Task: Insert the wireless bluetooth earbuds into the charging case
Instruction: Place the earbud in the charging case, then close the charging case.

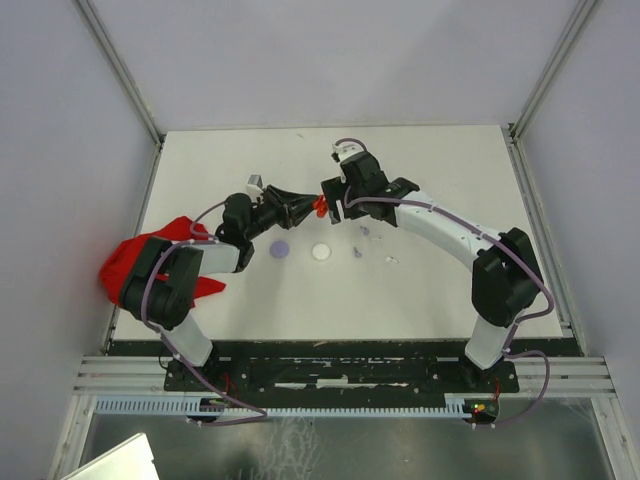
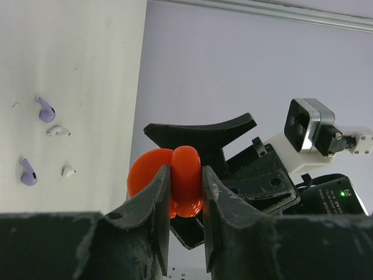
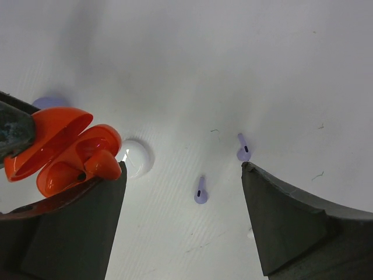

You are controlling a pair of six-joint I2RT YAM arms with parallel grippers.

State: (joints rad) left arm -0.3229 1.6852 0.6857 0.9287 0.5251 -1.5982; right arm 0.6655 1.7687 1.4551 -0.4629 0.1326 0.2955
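Two arms meet over the middle of the white table (image 1: 450, 170). The left gripper (image 2: 186, 170) is clenched on the charging case (image 2: 148, 175), an orange-red shell which it holds in the air, above the table. Its two fingers press the case from both sides.

In the right wrist view the case (image 3: 58, 146) stands open, the lid lifted over the lower half. A small red earbud (image 3: 104, 165) sits at the rim of the lower half, only partly inside it.

The right gripper (image 3: 183, 169) is released, its jaws wide apart, and it grasps nothing. One of its fingers (image 3: 76, 221) is just beside the case and the red earbud. I cannot tell if it touches them.

The other earbuds lie on the table, to the right of the case in the top view. There are two lilac earbuds (image 1: 364, 232), near each other, both lying flat. Two small white earbuds (image 2: 58, 132) lie close to them; they are too small to describe more.

A lilac disc (image 1: 281, 248) and a white disc (image 1: 321, 253) lie side by side on the table, below the grippers in the top view, apart from each other. A red cloth (image 1: 125, 265) lies at the left edge of the table, partly under the left arm.
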